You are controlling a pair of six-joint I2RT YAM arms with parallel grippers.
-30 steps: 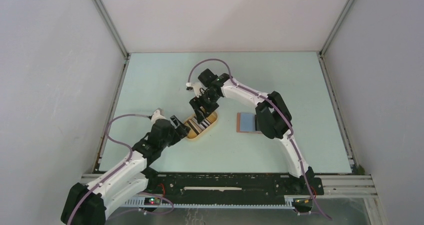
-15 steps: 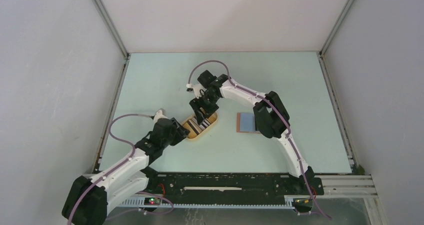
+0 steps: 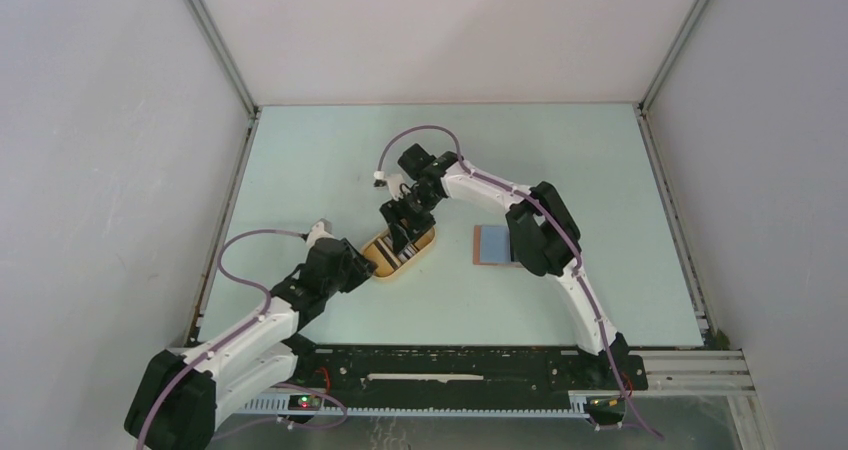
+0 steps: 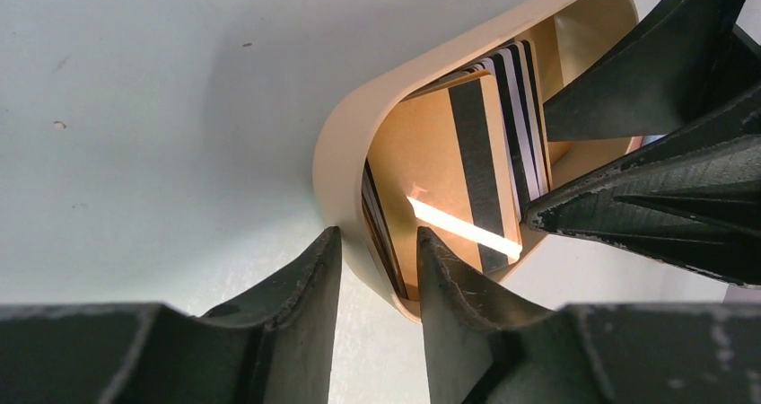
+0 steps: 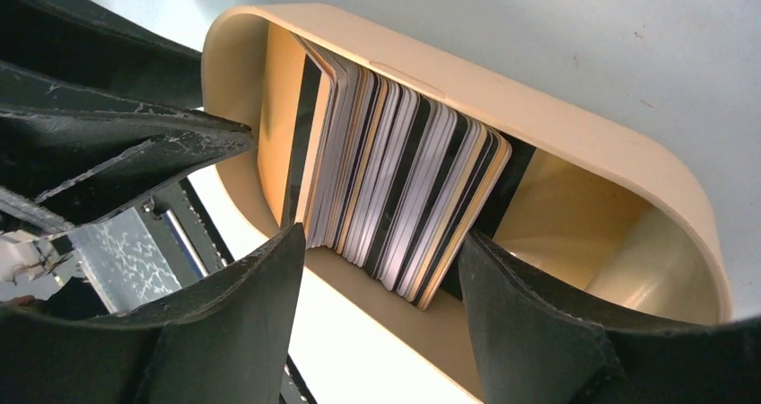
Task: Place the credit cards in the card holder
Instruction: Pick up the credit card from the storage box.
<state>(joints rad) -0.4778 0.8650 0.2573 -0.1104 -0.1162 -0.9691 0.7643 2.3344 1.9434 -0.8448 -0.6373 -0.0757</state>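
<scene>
The credit cards stand on edge in a packed stack inside the yellow tray, leaning a little toward one end. They fill about half its length. The tray is a shallow oval with a smooth, rounded rim and a matte plastic look. The cards are thin and glossy, and their edges show as black, white and tan stripes. The end card is tan with a black band and catches a streak of glare.

The right gripper has its fingers spread as wide as the stack, one at each outer face. I cannot tell whether they press on it. The left gripper is partly open around the tray's end wall, one finger outside and one inside.

The card holder lies open on the pale table, well to the right of the tray. It shows blue lining with a reddish-brown border, and the right arm partly hides it.
</scene>
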